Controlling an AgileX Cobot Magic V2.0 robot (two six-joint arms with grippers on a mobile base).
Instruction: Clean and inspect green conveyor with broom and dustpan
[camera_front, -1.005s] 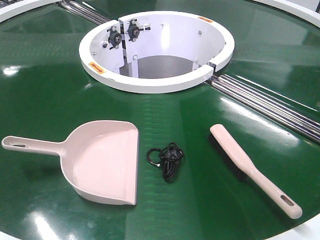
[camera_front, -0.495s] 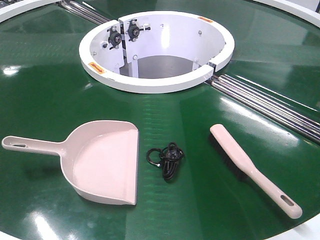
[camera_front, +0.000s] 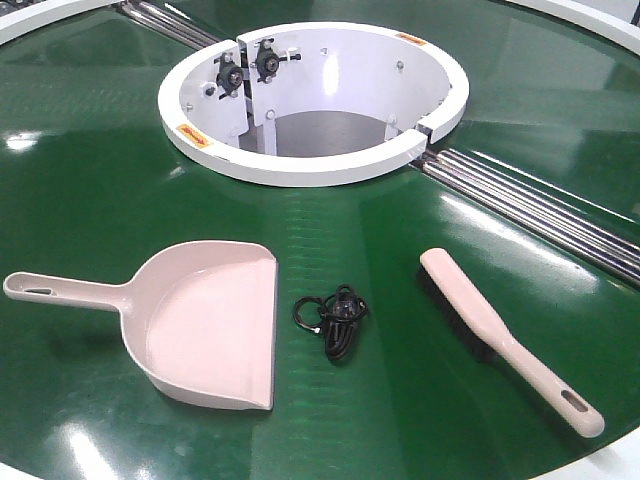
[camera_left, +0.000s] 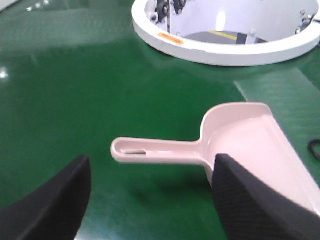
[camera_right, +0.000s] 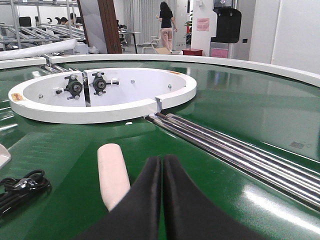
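Left gripper (camera_left: 151, 159): we log fingers spread wide, empty, the dustpan (camera_front: 205, 325) handle seen between them. Right gripper (camera_right: 161, 162): fingers pressed together, holding nothing. Dustpan, black cable (camera_front: 335, 315) and broom (camera_front: 490, 325) lie on the green conveyor (camera_front: 90, 200).

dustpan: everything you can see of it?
The dustpan is a pale pinkish-beige plastic scoop, glossy, empty inside. Wide flat mouth faces right, raised curved back, long handle with a slot hole pointing left. It lies flat on the green conveyor, a coiled black cable just beyond its mouth, apart. The left pincer is open, not gripping it.
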